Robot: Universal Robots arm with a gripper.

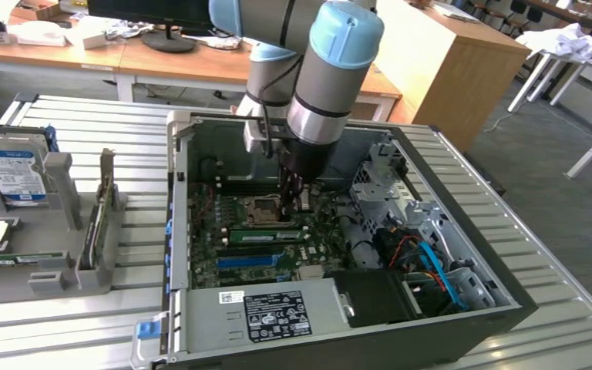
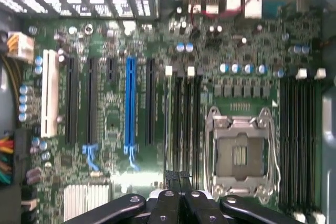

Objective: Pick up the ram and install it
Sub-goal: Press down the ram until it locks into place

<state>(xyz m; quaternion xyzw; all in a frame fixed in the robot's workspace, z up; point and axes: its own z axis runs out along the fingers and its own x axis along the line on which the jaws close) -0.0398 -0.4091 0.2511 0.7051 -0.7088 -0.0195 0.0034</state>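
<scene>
While I hold the arm low inside the open computer case (image 1: 188, 231), its jaws (image 2: 178, 179) are clenched together with nothing between them, just above the motherboard (image 2: 110, 114) beside the processor socket (image 2: 239, 156). From the exterior view I see a green ram stick (image 1: 265, 234) lying seated on the board just below the socket, close to the jaws, with the blue slot (image 2: 129, 106) further along. Around it stand the power supply (image 1: 265, 312), the drive cage (image 1: 378, 173), red and blue cables (image 1: 425, 258), and on the counter (image 1: 80, 308) to the exterior view's left a grey rack (image 1: 65, 266) with a hard drive (image 1: 13, 173).
</scene>
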